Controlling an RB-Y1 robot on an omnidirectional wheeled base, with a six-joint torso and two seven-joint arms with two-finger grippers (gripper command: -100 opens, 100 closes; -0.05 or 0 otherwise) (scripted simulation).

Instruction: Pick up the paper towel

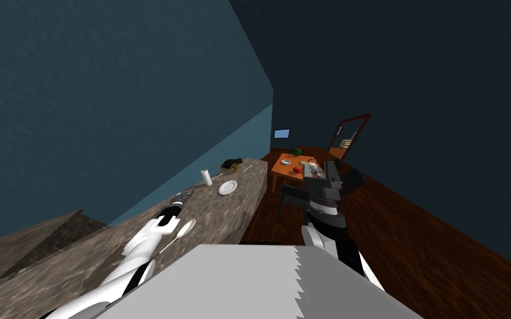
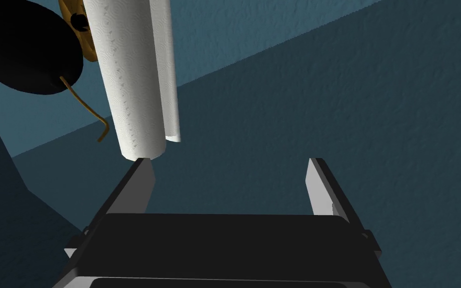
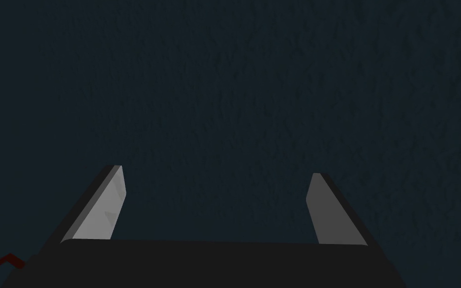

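Left gripper (image 2: 232, 165), wide open and empty, hangs near the paper towel roll (image 2: 134, 75): likely light, squashy, best pinched mid-body.

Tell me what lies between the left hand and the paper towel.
Nothing: the head view shows only bare counter between the left hand and the paper towel; the white plate lies aside.

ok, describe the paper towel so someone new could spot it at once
Follow the long mottled counter along the blue wall. Toward its far end, on the wall side, the paper towel stands by a white plate and a black, gold-wheeled ornament. It's the only upright white cylinder there; the plate lies flat and the ornament is dark.
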